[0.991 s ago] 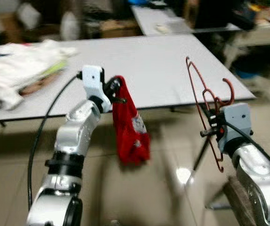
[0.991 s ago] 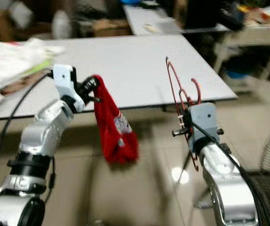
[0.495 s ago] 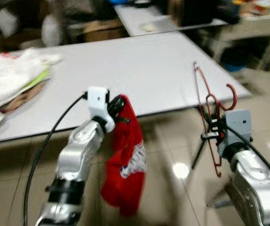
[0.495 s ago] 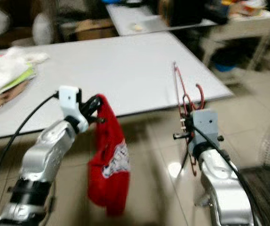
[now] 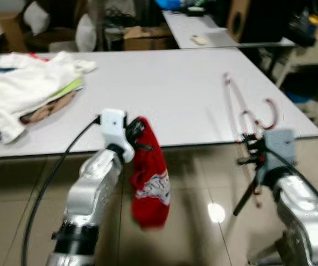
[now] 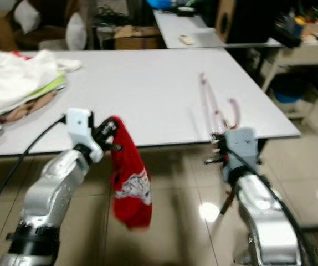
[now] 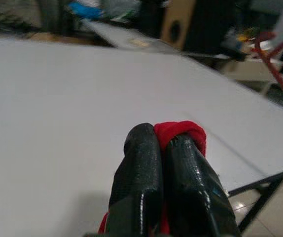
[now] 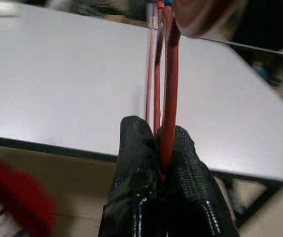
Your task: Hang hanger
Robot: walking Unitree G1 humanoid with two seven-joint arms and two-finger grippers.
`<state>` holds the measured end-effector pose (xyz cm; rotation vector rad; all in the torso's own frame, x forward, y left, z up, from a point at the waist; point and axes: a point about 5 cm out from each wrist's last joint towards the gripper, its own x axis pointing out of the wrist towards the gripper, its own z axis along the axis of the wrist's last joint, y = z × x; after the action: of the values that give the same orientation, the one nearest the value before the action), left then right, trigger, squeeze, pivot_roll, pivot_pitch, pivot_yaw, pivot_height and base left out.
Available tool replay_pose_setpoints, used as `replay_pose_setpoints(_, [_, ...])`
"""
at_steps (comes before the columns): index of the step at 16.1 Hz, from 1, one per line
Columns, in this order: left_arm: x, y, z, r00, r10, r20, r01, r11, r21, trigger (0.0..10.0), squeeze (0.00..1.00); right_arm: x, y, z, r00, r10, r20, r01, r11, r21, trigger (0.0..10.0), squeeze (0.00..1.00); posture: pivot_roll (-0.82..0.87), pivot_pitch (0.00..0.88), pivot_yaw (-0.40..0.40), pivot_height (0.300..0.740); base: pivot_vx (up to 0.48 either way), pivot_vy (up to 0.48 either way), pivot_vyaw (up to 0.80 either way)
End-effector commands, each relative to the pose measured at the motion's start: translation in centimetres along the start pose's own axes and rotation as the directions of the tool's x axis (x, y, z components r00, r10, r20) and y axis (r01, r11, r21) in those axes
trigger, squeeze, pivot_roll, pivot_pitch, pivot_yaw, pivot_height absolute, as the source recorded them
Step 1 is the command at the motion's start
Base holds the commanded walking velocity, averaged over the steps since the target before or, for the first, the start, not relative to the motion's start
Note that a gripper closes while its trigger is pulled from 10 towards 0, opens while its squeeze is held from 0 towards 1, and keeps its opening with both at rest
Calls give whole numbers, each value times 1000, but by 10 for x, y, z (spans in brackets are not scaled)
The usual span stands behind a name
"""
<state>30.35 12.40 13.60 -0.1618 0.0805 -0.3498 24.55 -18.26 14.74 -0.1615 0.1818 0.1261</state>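
1. The left claw is clamped tight on the top of a red cloth, its two black fingers pressed together with the fabric bunched between them.
2. The cloth hangs limp below the claw, in front of the near edge of the white worktop and above the tiled floor.
3. The right claw is closed on a red wire hanger, gripping it near the middle.
4. The hanger stands upright in the claw, its hook at the right, near the worktop's right front corner; it is blurred.
5. A pile of pale clothes lies at the worktop's left end, well apart from both claws.
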Motion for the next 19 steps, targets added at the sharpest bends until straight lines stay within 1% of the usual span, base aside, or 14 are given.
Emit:
replay_pose_setpoints(1, [1,-1,6,1000,4,20,-4,1000,9,10000,0,-1,-3,2,1000,-2,5,2,1000,-8,10000,0,-131,0,-8,740,304,0,0])
replay_pose_setpoints(2, [2,-2,6,1000,0,21,0,1000,7,10000,0,0,-3,3,1000,-3,9,4,1000,-2,10000,0,-131,0,-6,740,300,0,-800])
replay_pose_setpoints(4, [3,-3,7,1000,-8,21,8,1000,9,10000,0,1,-1,4,1000,-2,15,2,1000,5,10000,0,-135,0,4,740,311,0,0])
replay_pose_setpoints(9, [4,-6,8,999,-31,15,31,999,15,10000,0,-2,3,1,1000,-9,10,9,1000,23,10000,0,-142,0,20,740,335,0,0])
replay_pose_setpoints(10, [5,-6,8,999,-36,13,35,999,18,10000,0,-2,3,1,1000,-11,10,10,1000,26,10000,0,-143,0,25,740,334,0,-800])
replay_pose_setpoints(13, [6,-8,9,999,-44,12,43,999,21,10000,0,-2,4,1,1000,-15,10,15,999,31,10000,0,-142,0,27,740,338,0,0])
replay_pose_setpoints(19, [6,-8,9,999,-47,13,47,999,20,10000,0,-1,4,1,1000,-12,13,12,999,31,10000,0,-140,0,23,740,336,0,-800])
